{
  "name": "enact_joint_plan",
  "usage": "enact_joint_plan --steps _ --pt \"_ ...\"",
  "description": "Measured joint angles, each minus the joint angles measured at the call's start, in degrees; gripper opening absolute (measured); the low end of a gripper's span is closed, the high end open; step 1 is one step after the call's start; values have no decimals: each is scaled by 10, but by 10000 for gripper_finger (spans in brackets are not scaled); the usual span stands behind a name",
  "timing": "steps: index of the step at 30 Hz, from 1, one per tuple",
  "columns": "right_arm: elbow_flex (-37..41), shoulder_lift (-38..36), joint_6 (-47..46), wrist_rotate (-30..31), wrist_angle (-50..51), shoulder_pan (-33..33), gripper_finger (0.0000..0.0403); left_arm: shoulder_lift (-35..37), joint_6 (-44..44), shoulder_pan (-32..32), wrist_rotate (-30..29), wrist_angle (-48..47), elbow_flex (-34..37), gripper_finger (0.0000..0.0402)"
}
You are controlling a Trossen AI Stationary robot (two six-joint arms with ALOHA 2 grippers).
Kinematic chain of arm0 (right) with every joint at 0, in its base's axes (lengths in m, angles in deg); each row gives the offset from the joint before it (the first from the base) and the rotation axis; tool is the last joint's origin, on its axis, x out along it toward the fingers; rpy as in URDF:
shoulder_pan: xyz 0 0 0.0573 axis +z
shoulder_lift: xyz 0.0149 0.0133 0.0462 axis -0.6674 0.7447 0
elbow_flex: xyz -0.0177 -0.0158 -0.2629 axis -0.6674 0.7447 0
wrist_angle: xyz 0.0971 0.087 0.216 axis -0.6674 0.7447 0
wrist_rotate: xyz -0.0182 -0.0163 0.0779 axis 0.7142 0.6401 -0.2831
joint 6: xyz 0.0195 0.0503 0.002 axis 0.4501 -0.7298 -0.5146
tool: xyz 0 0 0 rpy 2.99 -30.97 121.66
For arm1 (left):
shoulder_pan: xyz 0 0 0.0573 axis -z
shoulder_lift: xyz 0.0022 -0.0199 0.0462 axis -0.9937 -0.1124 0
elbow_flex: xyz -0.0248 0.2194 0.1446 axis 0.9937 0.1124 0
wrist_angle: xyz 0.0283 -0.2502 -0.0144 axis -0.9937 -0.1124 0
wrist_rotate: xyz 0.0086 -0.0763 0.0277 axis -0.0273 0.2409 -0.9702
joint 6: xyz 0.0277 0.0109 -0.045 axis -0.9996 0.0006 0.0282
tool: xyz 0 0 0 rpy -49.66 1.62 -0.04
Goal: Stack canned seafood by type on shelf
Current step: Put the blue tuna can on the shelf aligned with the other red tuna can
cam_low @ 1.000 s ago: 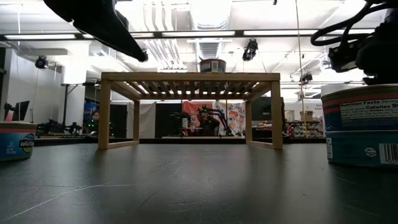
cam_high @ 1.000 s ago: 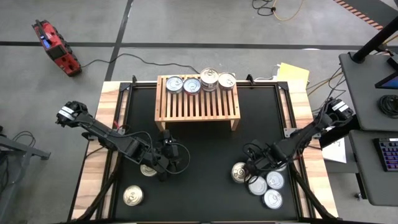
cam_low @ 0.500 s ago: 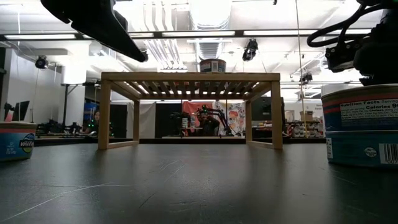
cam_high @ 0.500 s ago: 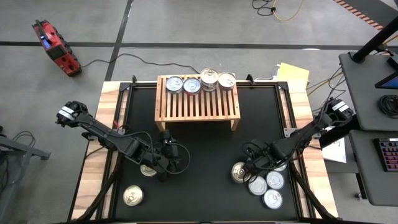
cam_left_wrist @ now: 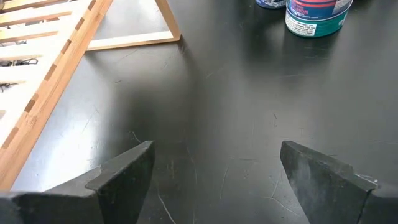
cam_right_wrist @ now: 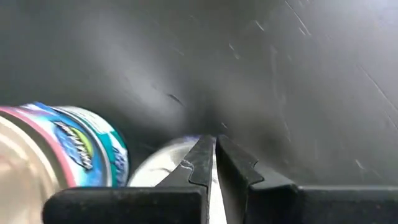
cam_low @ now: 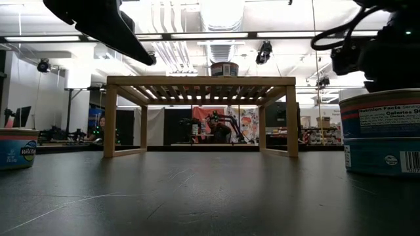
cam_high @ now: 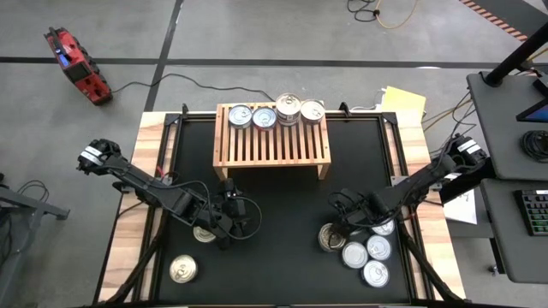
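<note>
At the near left corner of the counter a single silver-lidded can is seen lying on its own. Just to its right and a little farther back, the left gripper is held low over the black mat with its jaws spread wide and nothing between them; a second can is partly hidden beneath that arm. At the far middle the shelf is found, and five cans are lined along its far edge, two of them stacked.

To the right, the right gripper is set down among the near-right group with its jaws pressed together and empty, their tips just beside a gold-toned can. Three silver cans are clearly counted there; a further one seems to be covered by the arm, though that cannot be settled.

The step in hand is judged to be the taking of a can from this group. For it to be done well, the jaws would first have to be opened wider than the lid, centred over one can and lowered squarely, so that neighbours touching it are not knocked. The label should be matched to a like can on the shelf before placing.

Counted: one shelf, two grippers, five cans shelved, at least six on the counter.
</note>
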Motion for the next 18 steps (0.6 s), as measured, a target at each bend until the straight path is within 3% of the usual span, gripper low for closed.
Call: enact_joint_plan --steps 6,11,18 --pt "0 0 57 8 -40 -16 13 0 0 0 0 0 0 331" --pt "-26 -8 56 3 -6 -20 13 0 0 0 0 0 0 331" --pt "-62 -13 -19 -79 94 -15 13 0 0 0 0 -1 0 331"
